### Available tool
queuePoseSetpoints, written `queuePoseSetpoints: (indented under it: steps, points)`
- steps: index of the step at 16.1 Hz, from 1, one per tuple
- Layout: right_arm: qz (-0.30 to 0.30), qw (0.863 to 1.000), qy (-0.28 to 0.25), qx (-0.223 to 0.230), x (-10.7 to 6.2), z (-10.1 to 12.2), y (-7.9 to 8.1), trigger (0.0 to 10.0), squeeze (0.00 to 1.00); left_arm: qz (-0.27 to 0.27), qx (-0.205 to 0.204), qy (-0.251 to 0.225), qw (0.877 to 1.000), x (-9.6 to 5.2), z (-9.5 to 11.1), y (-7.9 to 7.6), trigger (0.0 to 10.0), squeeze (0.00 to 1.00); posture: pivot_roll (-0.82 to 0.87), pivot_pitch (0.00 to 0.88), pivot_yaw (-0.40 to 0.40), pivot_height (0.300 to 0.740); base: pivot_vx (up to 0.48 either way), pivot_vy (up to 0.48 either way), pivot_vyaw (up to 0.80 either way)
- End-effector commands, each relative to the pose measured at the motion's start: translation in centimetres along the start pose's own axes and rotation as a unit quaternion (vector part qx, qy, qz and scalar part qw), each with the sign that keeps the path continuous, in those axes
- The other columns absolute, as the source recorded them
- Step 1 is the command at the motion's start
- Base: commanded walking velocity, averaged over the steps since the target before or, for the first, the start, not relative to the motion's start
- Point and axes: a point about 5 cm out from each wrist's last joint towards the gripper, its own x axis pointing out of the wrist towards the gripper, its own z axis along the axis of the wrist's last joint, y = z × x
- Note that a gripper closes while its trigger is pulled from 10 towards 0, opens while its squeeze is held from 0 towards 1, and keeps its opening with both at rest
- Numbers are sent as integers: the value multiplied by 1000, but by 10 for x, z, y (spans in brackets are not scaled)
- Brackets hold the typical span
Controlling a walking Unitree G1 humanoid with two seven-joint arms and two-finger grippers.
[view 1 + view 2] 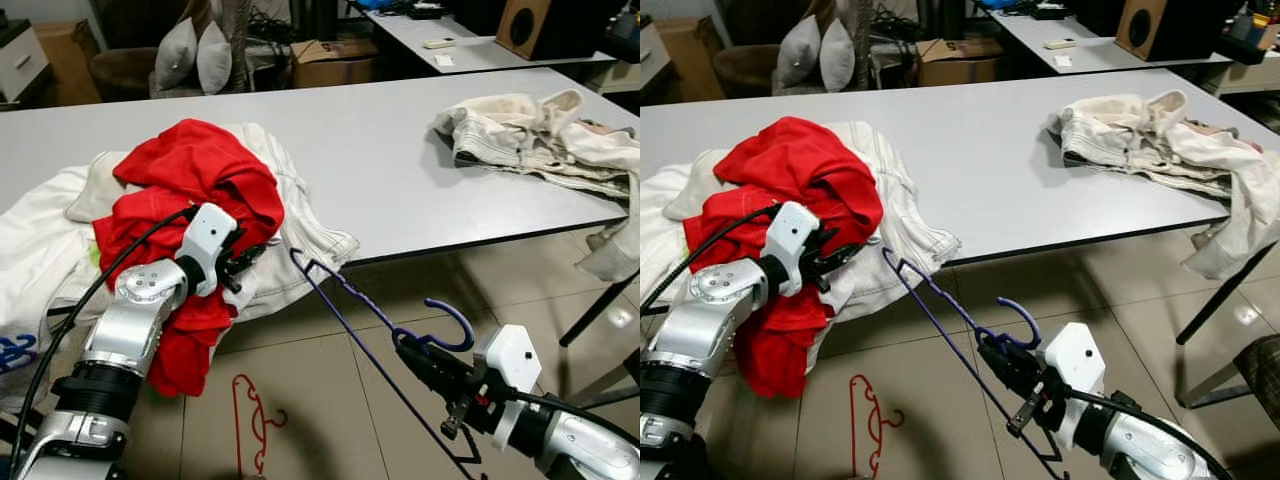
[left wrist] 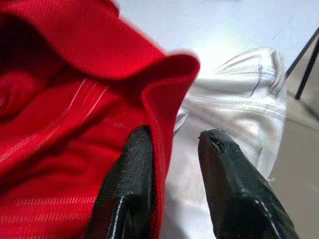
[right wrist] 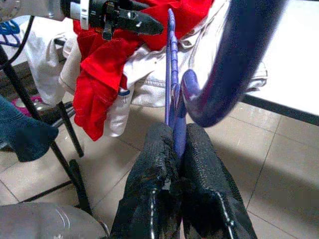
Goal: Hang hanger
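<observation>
Nearest to me, my right claw (image 1: 418, 352) is clamped on the neck of the blue hanger (image 1: 345, 300), just below its hook, and holds it out over the floor (image 1: 330, 400) in front of the tabletop (image 1: 380, 150); the far tip of the frame reaches the hanging edge of the white garment (image 1: 300, 235). A red hanger (image 1: 255, 415) lies on the floor between my two arms. To my left, my left claw (image 1: 245, 262) is parted, one finger (image 2: 132, 169) tucked against a fold of the red shirt (image 1: 195, 185), the other over the white cloth beside it; I judge it is placed to pinch that fold, not yet closed on it. The red shirt is heaped on the white garment at the near tabletop edge and spills over it. Farther right on the tabletop lies a cream jacket (image 1: 540, 135), well apart. I judge the blue hanger to be light, thin and fairly stiff, with some flex along its long arms; the neck is the sound place to hold, since a grip farther out would let it swing. The shirt is soft and limp, and will sag unless taken at collar or shoulder.
</observation>
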Motion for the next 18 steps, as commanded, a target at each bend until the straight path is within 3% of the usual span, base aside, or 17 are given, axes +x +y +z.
queuePoseSetpoints:
  steps: [1,11,18]
  points:
    - [11,1000,-4,-4,0,5,1,10000,0,10,3,20,1000,-3,-6,2,0,0,-49,15,23,740,0,0,0]
    - [15,1000,2,-5,-2,4,0,10000,0,2,-31,-11,999,2,6,0,0,0,-51,20,24,740,0,0,0]
    - [10,1000,5,-1,-4,2,0,10000,0,26,-75,-47,996,-2,18,9,0,0,-51,23,19,740,0,0,0]
